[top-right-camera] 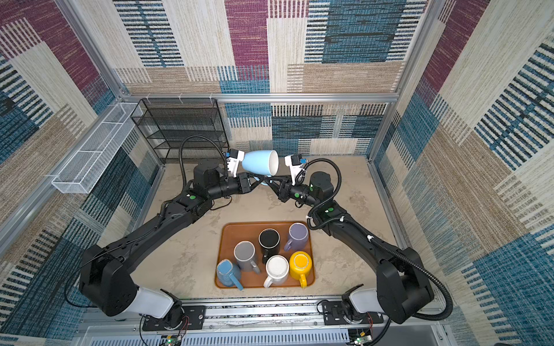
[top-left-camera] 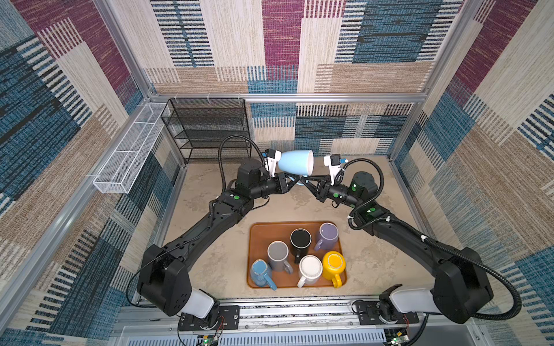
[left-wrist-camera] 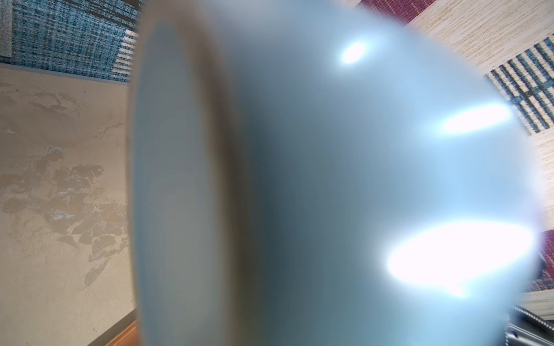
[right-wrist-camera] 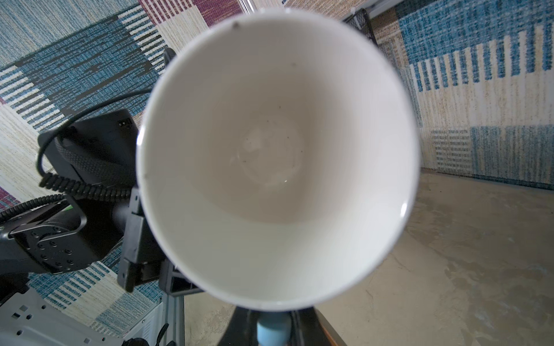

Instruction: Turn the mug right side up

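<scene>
Filling the left wrist view, the blurred pale-blue glazed ceramic mug hides the left gripper; finger state cannot be determined. Right wrist view: white interior faces the camera; right gripper clamps the mug's handle. Both top views: mug held sideways, aloft between both grippers; six other mugs on one brown rectangular tray.

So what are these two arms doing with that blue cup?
Both arms meet under a light blue mug, held in the air on its side, mouth toward the right arm. The right gripper is shut on its handle; the left gripper is at the handle too, grip unclear. Six other mugs sit on the brown tray.
</scene>
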Robot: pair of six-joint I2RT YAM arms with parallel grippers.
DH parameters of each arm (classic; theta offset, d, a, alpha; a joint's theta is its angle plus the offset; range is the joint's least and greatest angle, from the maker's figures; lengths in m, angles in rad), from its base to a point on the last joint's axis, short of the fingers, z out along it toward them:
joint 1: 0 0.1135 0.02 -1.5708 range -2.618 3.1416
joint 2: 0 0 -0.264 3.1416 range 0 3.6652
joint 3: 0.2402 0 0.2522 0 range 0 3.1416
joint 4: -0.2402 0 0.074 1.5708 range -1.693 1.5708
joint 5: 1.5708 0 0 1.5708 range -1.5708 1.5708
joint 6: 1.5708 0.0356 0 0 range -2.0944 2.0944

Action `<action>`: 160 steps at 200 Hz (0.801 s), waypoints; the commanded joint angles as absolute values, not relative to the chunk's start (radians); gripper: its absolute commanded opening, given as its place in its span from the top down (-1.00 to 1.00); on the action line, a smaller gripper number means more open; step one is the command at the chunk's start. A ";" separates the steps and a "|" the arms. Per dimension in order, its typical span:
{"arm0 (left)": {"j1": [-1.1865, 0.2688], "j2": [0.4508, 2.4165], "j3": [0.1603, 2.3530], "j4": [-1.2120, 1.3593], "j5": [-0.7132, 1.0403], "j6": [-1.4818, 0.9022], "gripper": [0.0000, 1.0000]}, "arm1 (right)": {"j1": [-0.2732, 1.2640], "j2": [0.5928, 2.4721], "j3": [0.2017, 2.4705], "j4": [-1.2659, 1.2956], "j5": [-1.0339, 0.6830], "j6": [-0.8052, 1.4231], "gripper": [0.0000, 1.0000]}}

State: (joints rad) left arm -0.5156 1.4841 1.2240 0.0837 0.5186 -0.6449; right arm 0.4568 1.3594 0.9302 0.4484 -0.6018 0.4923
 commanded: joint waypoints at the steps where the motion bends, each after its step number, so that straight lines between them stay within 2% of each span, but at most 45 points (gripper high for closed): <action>1: -0.512 1.476 1.207 0.054 0.472 -0.564 0.45 | 0.456 1.355 0.934 0.506 -0.608 0.494 1.00; 61: -0.514 1.483 1.137 0.150 0.485 -0.568 0.35 | 0.456 1.355 0.902 0.522 -0.598 0.529 1.00; 160: -0.513 1.508 1.069 0.212 0.470 -0.533 0.34 | 0.456 1.368 0.884 0.438 -0.546 0.523 1.00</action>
State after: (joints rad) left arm -0.5156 1.5009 1.0893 0.1886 0.5030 -0.5915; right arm 0.4572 1.3689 0.8810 0.3695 -0.5770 0.5217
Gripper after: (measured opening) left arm 0.331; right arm 0.169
